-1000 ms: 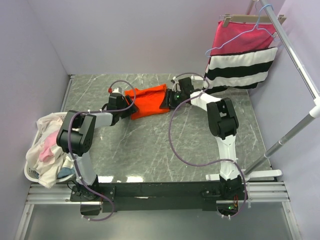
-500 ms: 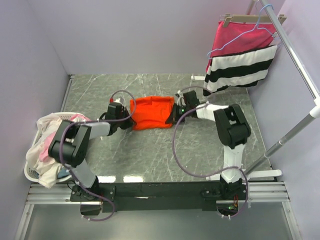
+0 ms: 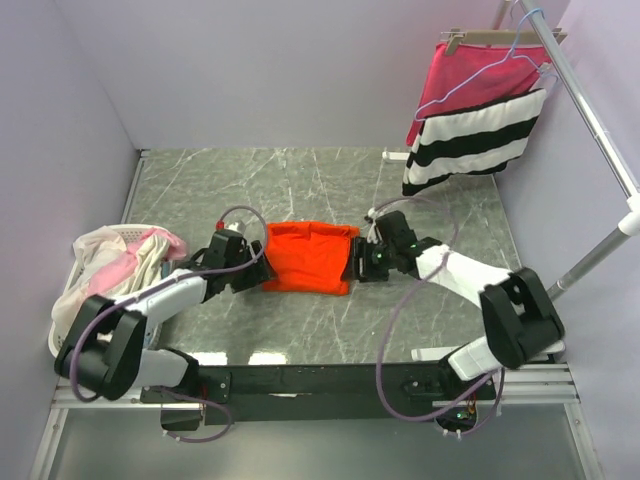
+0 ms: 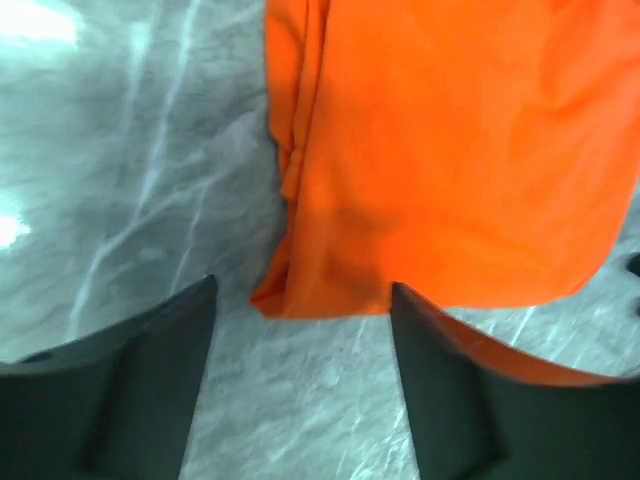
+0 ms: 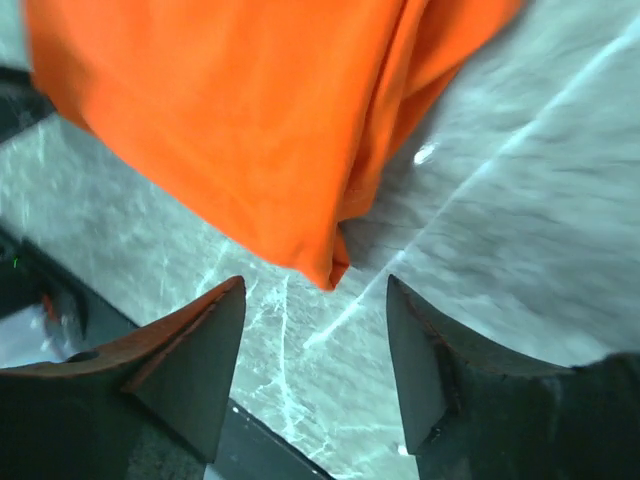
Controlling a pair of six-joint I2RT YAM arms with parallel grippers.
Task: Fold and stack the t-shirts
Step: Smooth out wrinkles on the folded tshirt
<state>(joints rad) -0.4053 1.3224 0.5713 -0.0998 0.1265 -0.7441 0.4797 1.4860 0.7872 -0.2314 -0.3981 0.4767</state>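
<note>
The orange-red t-shirt (image 3: pixel 308 258) is lying in the middle of the frame on the grey bench (image 3: pixel 300 180). It is looking like a folded block, with its layers showing along the edges. The left gripper (image 3: pixel 252 270) is sitting at the shirt's left edge and the right gripper (image 3: pixel 362 262) at its right edge. Both sets of jaws are standing wide apart and are holding nothing. In each wrist view a shirt corner is lying right by the tips, not pinched. I think the arms are sitting one on each side so the cloth is lying flat and even between them. The cream and pink t-shirts (image 3: pixel 110 268) are waiting in a heap in the basket (image 3: pixel 60 348) at the lower left. The striped cloth (image 3: pixel 470 140) is hanging at the upper right, well apart from the work.
</note>
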